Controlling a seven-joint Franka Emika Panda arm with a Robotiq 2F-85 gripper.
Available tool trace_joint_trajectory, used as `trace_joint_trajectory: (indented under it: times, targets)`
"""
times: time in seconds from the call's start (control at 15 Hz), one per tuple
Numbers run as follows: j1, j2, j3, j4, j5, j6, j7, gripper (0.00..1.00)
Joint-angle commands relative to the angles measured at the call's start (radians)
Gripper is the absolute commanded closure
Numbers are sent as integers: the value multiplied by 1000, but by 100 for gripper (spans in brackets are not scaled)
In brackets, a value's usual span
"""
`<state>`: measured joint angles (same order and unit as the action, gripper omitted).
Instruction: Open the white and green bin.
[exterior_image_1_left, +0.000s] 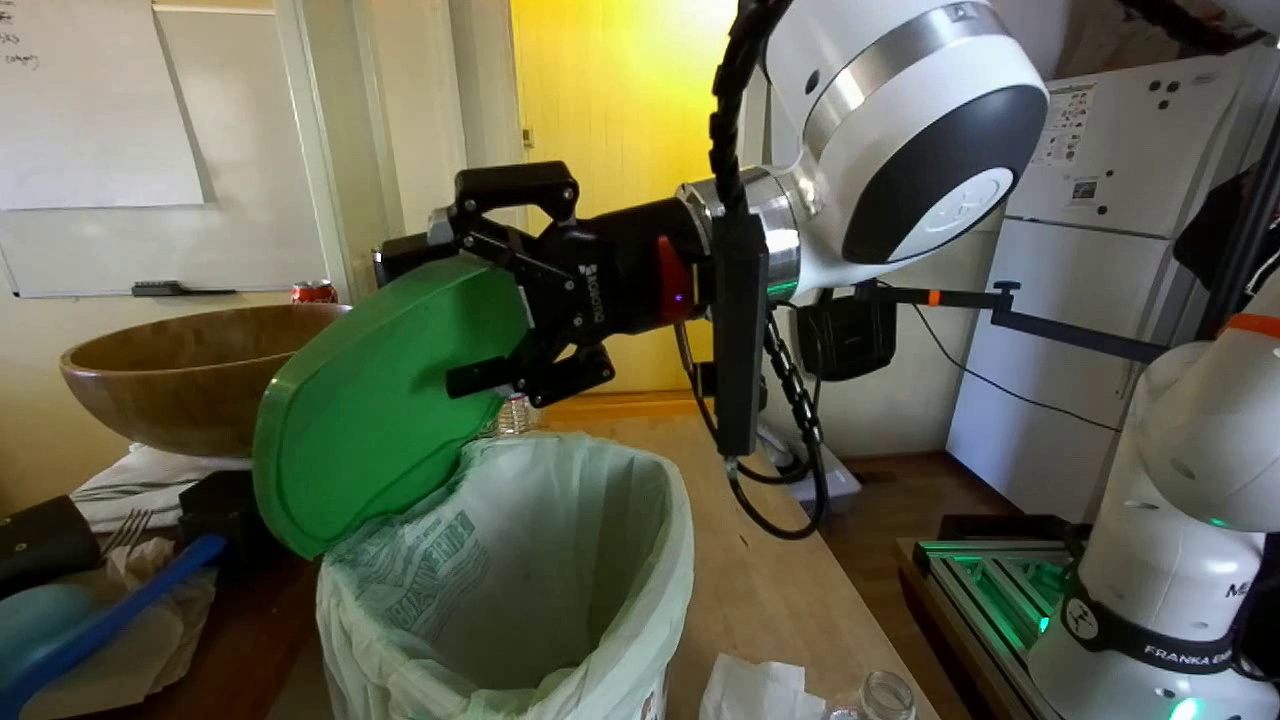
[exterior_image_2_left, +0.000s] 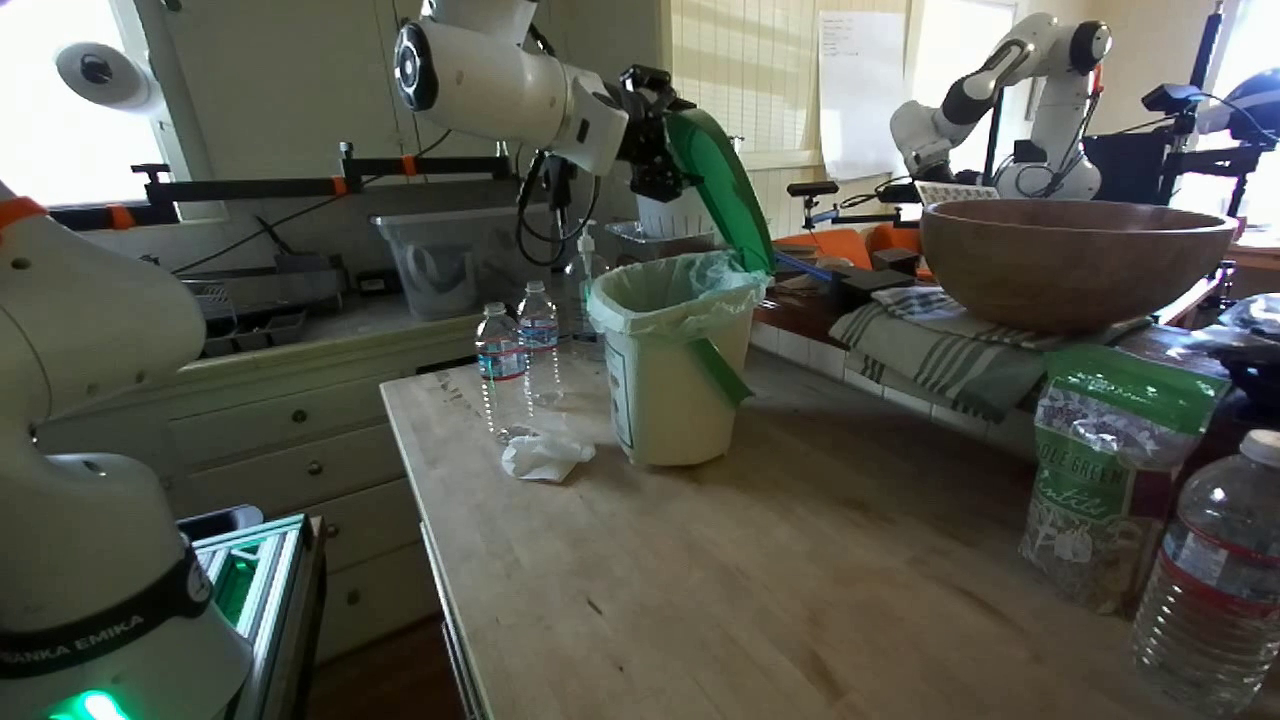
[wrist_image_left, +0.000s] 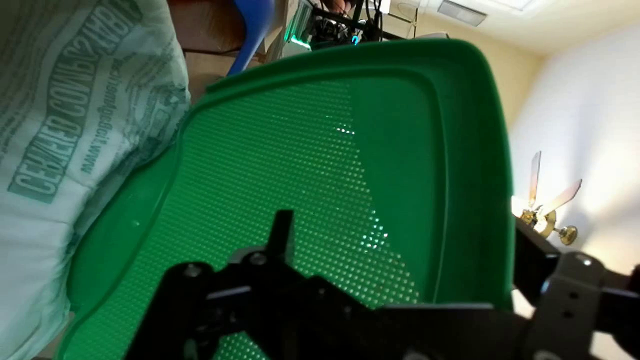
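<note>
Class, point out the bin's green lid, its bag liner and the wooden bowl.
Green lid (exterior_image_1_left: 380, 400), in an exterior view: inner face.
Bag liner (wrist_image_left: 65, 117), in the wrist view: printed area.
Wooden bowl (exterior_image_2_left: 1070, 272), in an exterior view: outer wall.

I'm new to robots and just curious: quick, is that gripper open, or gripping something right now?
Gripper: open, jaws spread wide with the green lid between them, not clamped.

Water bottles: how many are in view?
3, all in an exterior view: a bottle left of the bin, a second bottle just behind that one, a third bottle at the right edge. Others may be hidden.
</note>
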<state>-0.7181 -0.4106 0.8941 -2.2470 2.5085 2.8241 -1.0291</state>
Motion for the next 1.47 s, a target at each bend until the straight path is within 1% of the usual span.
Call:
trace_joint_trajectory:
  times: [0.0,0.2,0.4,1.13,1.4]
  targets:
    - [19,-54,5,-40,0,8,47,0]
    - [25,-72,9,-50,0,4,52,0]
    - [15,-102,12,-55,0,-7,55,0]
    - [53,-155,17,-97,0,-7,56,0]
    - [41,-189,18,-104,0,-22,54,0]
